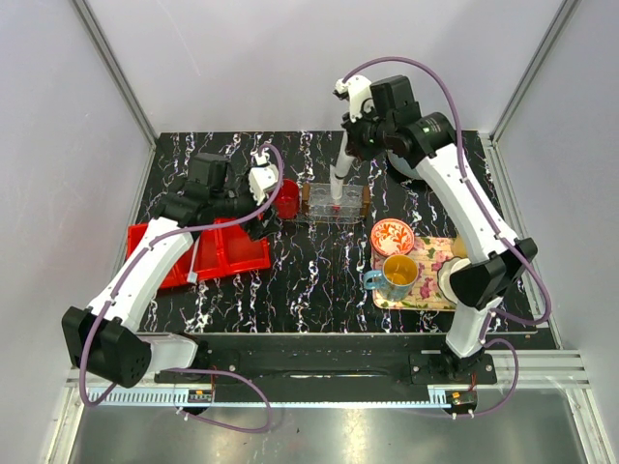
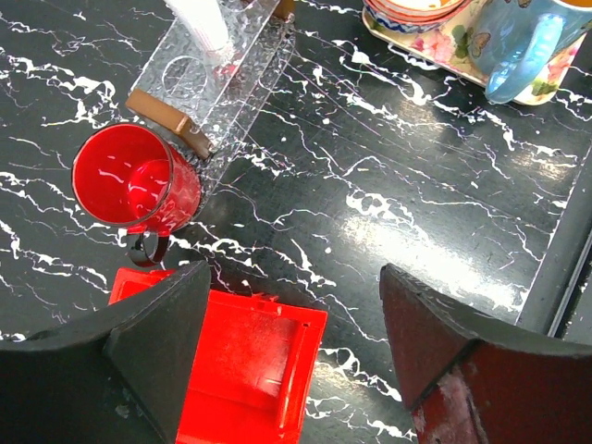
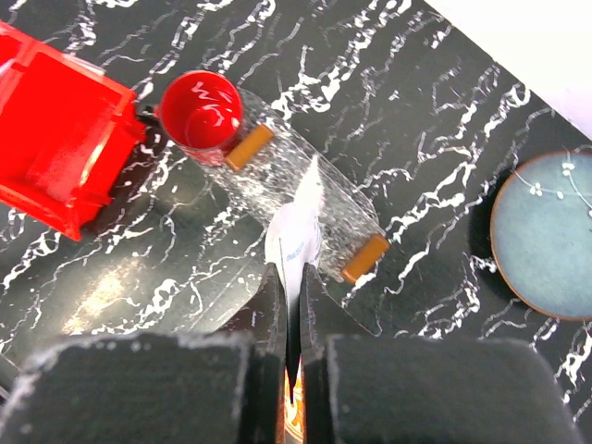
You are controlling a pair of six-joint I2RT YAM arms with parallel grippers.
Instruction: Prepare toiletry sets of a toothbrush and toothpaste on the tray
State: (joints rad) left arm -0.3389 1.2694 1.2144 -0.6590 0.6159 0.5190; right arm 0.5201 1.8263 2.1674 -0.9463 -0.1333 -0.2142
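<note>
The clear tray with brown end handles lies at the table's back middle; it also shows in the left wrist view and the right wrist view. My right gripper is shut on a white toothpaste tube and holds it upright, its lower end well above the tray. My left gripper is open and empty over the right corner of the red bin. A slim white stick, likely the toothbrush, lies in the bin. A second white tube stands in the clear tray.
A red cup stands against the tray's left end. A floral tray at the right holds a blue mug and a patterned bowl. A blue-grey plate lies behind the right arm.
</note>
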